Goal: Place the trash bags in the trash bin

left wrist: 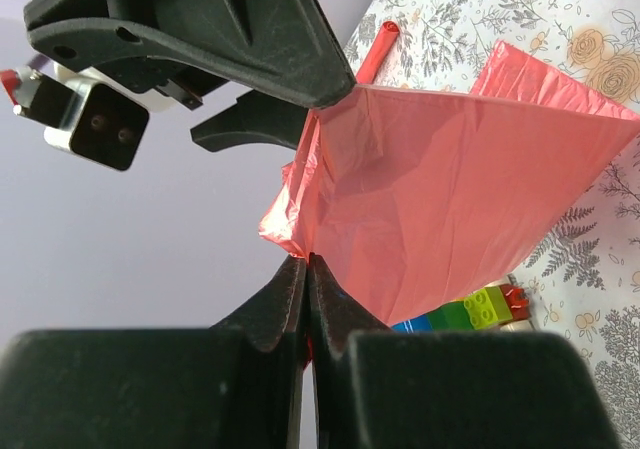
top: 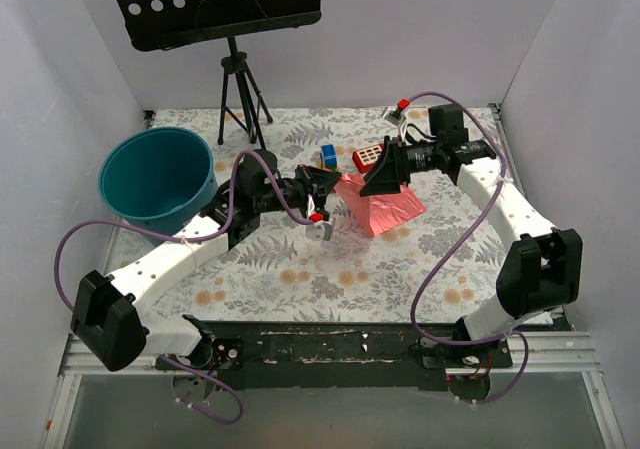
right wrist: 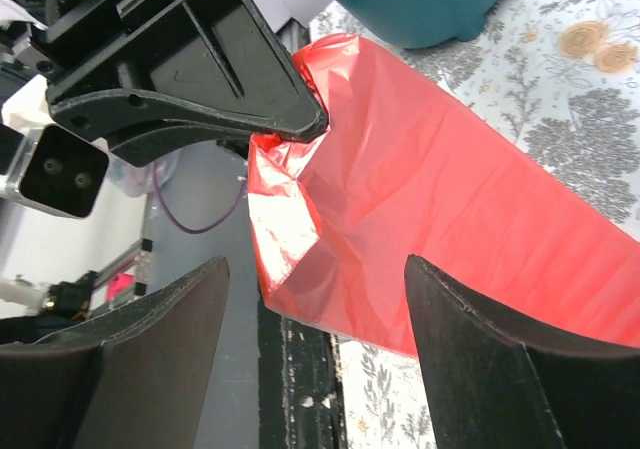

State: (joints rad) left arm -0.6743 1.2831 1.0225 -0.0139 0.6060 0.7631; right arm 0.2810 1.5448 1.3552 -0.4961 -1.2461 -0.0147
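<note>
**Bag pinched by left arm, right arm's grip pending**

Left pincer (left wrist: 308, 265) is clenched on the edge of the pink-red trash bag (left wrist: 450, 189), which trails onto the worktop (top: 300, 279) at centre. Right pincer (right wrist: 315, 269) gapes, gripping nothing. Teal trash bin (top: 155, 174) sits well apart, far left. Likely next: grip the bag with the right pincer as the left lets go.

Floral table (top: 330, 269), teal bin (top: 155, 179), red box (top: 369, 155)

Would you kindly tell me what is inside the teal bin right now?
Only the trash bin's bare teal floor and far wall show; the pink bag is outside it. The near inner wall is hidden.
</note>
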